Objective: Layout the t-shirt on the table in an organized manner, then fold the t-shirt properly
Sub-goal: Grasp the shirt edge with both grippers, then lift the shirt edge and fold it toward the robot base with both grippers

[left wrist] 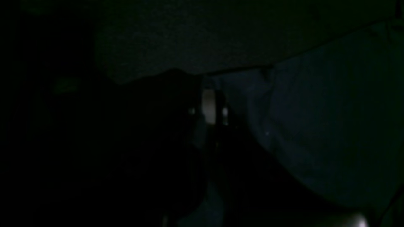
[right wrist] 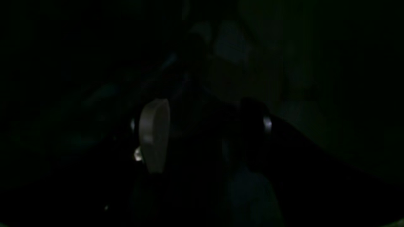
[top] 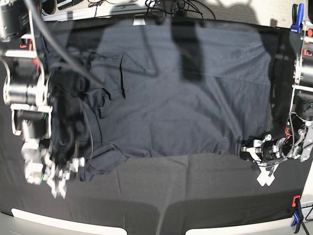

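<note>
The dark navy-grey t-shirt (top: 176, 98) lies spread wide over the table (top: 195, 196), with its left side bunched into folds near my right arm. At the shirt's lower right hem corner, my left gripper (top: 245, 152) is shut on the fabric. The left wrist view is very dark: the left gripper (left wrist: 209, 104) has its fingers pressed together where the shirt (left wrist: 315, 132) edge meets them. My right gripper (top: 61, 183) is blurred at the shirt's lower left corner. In the right wrist view the right gripper (right wrist: 205, 132) is open, with nothing seen between its fingers.
Blue clamps (top: 295, 12) (top: 296, 219) and a red clamp (top: 295, 199) sit on the table's right edge. Cables (top: 166, 7) run along the far edge. The pale rim (top: 29, 215) shows at the front.
</note>
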Available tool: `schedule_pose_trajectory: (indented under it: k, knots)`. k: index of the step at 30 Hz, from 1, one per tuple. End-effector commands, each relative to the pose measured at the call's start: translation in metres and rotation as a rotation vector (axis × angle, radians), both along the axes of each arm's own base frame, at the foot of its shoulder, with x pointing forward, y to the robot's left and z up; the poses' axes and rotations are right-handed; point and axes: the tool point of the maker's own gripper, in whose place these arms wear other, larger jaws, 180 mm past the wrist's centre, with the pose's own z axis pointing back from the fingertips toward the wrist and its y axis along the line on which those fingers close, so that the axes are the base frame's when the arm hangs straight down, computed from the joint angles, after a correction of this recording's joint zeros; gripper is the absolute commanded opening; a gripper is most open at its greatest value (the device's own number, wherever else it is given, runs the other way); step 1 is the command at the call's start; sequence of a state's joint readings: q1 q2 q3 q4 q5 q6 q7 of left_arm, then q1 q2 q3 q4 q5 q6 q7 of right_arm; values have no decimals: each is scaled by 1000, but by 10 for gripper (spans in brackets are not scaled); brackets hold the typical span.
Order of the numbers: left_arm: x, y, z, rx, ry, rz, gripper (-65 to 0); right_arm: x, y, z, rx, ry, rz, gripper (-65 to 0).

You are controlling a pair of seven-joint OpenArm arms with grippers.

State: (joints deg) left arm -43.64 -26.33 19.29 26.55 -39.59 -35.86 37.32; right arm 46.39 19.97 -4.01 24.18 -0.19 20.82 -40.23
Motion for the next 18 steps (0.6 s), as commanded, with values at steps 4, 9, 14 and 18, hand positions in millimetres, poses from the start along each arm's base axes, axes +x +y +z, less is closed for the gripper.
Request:
schedule_pose_trajectory:
  k: [4,9,14,18]
  knots:
    - [20,-2,26,-22,-75,6,-650,3,0,0,15,-49,11,-330]
    - [20,-2,26,-23,-76,6,-650,1,7,-4,21,-34,21,-650]
    - [20,-2,26,-22,-75,6,-650,7,11,10,5,-36,45,-650]
    - [20,-2,26,-22,-75,6,-650,11,28,28,67,-44,103,-650]
